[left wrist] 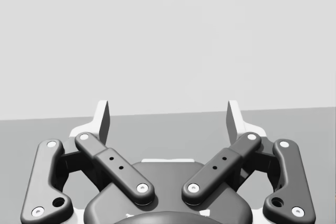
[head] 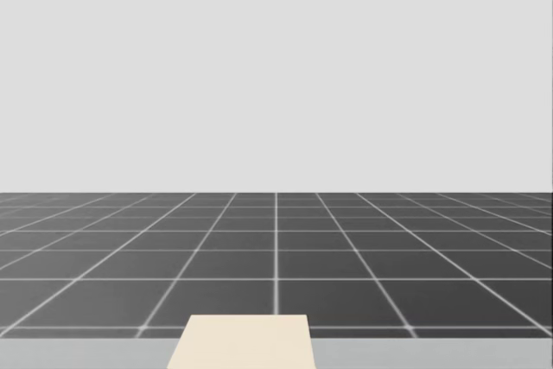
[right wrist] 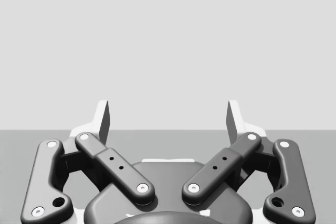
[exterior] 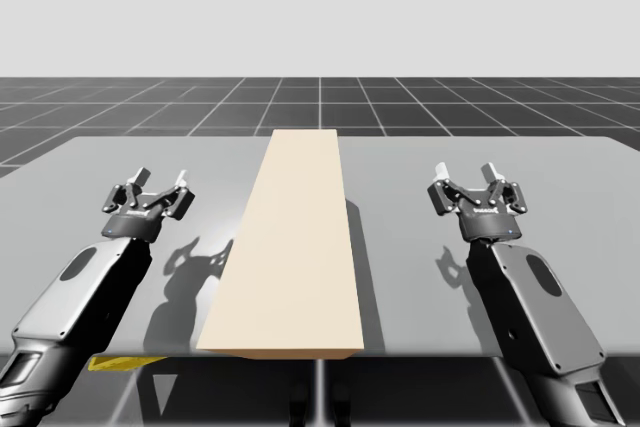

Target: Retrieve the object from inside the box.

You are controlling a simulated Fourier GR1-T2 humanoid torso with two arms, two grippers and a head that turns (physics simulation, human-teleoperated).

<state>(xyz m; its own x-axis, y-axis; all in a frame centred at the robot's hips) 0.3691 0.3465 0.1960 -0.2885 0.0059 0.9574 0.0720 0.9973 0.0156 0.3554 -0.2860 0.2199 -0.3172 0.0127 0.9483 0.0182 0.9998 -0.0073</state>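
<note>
- Long beige box lies lengthwise along the middle of the grey table, top flat, inside hidden.
- Left gripper sits well left of the box, jaws released, empty.
- Right gripper sits well right of the box, jaws likewise released.

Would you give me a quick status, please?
Both open, empty: left tool, right tool. Between them the beige box, top looks closed, contents hidden.

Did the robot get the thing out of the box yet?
Not yet. Done: nothing; the tan box lies on the table, its inside hidden. In hand: nothing; left fingers and right fingers stand open, empty, either side of it. Left: reach in, lift the thing out.
</note>
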